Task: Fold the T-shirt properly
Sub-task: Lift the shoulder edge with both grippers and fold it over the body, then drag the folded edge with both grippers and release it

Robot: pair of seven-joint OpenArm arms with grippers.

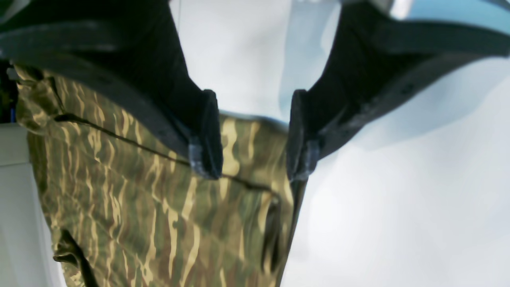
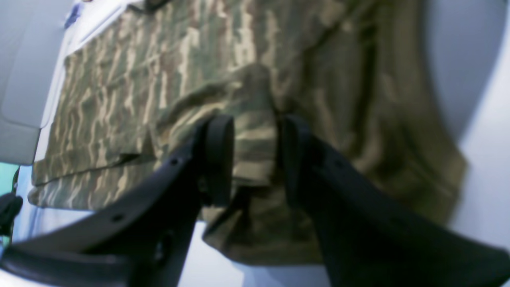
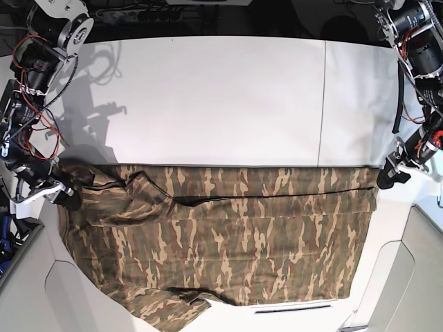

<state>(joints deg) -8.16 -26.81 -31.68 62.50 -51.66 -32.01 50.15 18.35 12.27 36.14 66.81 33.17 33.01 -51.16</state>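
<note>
Base view: right hand (image 3: 66,197) part open above T-shirt's (image 3: 228,235) edge, left hand (image 3: 385,177) open at opposite edge.

Rt wrist view is blurred; right tool (image 2: 255,159) isn't pinching T-shirt (image 2: 179,79). Shirt's bottom hem not cut off in base view.

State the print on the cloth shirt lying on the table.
Camouflage: olive green, brown and tan streaks on the large short-sleeved cloth T-shirt. Base view shows it best.

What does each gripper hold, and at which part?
The right gripper is part open, holding nothing. The left gripper is open, holding nothing.
</note>
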